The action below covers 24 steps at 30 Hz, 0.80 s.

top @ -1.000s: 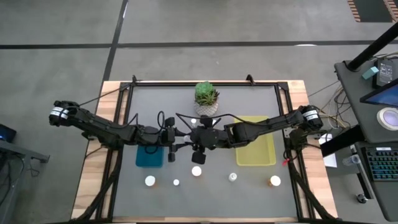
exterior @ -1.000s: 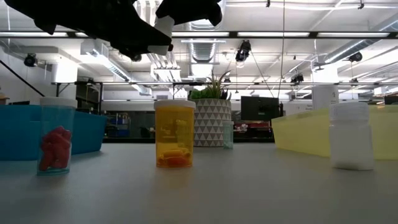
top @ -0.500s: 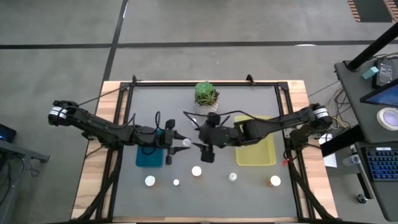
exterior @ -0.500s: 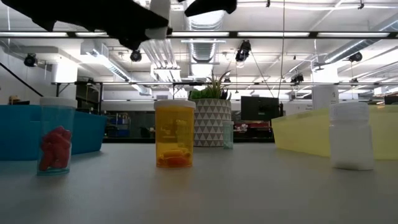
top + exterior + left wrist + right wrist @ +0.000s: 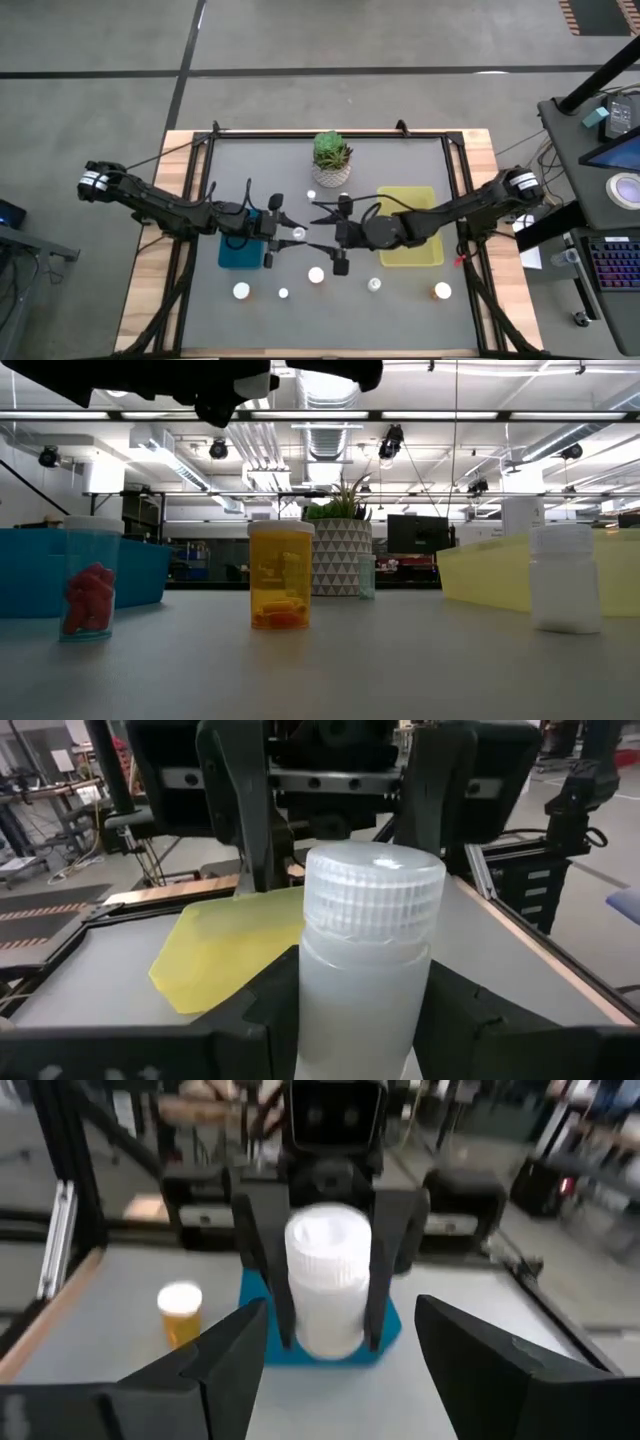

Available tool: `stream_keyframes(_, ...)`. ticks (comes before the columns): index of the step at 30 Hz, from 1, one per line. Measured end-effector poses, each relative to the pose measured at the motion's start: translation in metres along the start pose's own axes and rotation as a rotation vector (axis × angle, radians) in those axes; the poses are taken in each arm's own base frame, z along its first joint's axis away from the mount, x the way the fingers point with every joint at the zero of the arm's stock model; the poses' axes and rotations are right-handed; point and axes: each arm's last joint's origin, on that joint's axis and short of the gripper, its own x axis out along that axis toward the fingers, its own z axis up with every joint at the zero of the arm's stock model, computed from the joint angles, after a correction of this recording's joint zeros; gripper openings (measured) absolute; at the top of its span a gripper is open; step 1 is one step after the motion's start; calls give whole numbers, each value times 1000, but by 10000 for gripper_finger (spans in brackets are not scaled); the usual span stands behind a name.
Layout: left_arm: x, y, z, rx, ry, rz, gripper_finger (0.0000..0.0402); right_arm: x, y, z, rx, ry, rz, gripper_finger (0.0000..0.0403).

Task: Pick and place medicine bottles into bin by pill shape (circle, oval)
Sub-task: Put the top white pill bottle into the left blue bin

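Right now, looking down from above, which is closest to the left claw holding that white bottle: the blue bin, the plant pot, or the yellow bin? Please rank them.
Measured from the left gripper in the high view:
1. Blue bin, just beside it on the left.
2. Plant pot, toward the table's far edge.
3. Yellow bin, out on the right side, behind the right arm.

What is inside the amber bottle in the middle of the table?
The amber bottle holds a few orange pills at its bottom; their exact shape cannot be told. A white cap covers its top.

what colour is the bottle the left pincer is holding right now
Translucent white, with a ribbed white cap; the bottle in the left pincer shows best in the left wrist view.
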Motion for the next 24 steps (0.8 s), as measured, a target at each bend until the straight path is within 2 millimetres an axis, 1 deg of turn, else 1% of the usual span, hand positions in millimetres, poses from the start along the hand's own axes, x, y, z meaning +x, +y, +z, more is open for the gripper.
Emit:
stream_keyframes(3,0,1,0,0,2,15,127,1,1,-6,9,-90,-7,245)
stream_keyframes(6,0,1,0,0,1,33,127,0,0,-8,19,-128,-14,245)
stream_keyframes(12,0,3,3,-6,-30,62,127,5,-1,-15,15,-128,-23,245)
stream_keyframes(15,2,3,4,-9,-50,64,127,9,-2,-15,9,-133,-30,245)
stream_keyframes(21,8,1,-2,-6,-35,62,127,18,0,-14,-33,-133,-36,244)
stream_keyframes(24,9,1,-1,-9,-51,63,128,19,0,-14,-47,-124,-36,244)
